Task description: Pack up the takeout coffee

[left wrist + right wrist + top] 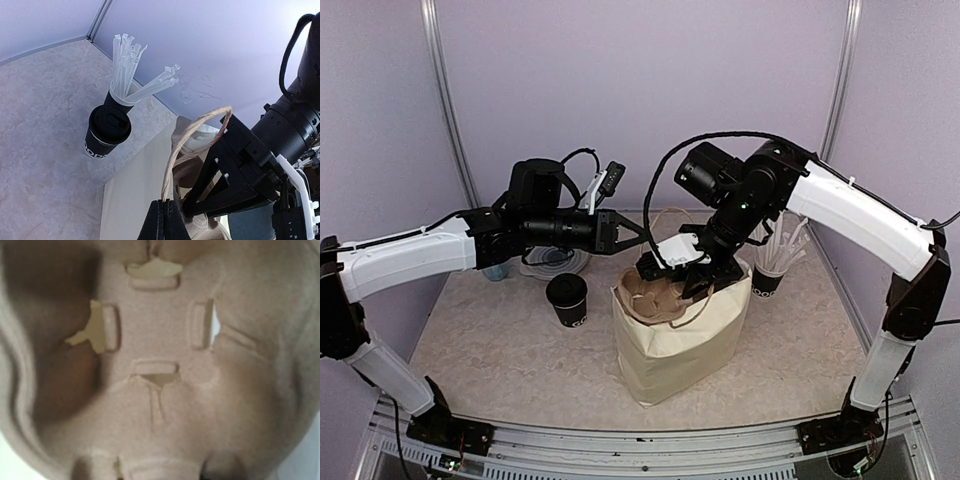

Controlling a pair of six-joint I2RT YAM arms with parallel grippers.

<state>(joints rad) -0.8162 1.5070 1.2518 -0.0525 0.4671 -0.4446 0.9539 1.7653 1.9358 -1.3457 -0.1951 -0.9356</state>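
Note:
One lidded black coffee cup [567, 299] stands on the table left of the cream paper bag [680, 340]. The second lidded cup [107, 131] stands in front of the straw cup [122, 95]; from above it [766, 284] is hidden behind my right arm and the bag. My left gripper [632, 235] is shut on the bag's twine handle [192, 137], holding it up. My right gripper [672, 276] is in the bag's mouth, shut on a brown pulp cup carrier [160, 350] that fills the right wrist view. Its fingertips are mostly hidden.
The straw cup [778, 252] stands at the back right by the wall. A small blue cup [496, 271] shows partly under my left arm. A clear coil-like item [556, 262] lies behind the left coffee cup. Walls close in on three sides.

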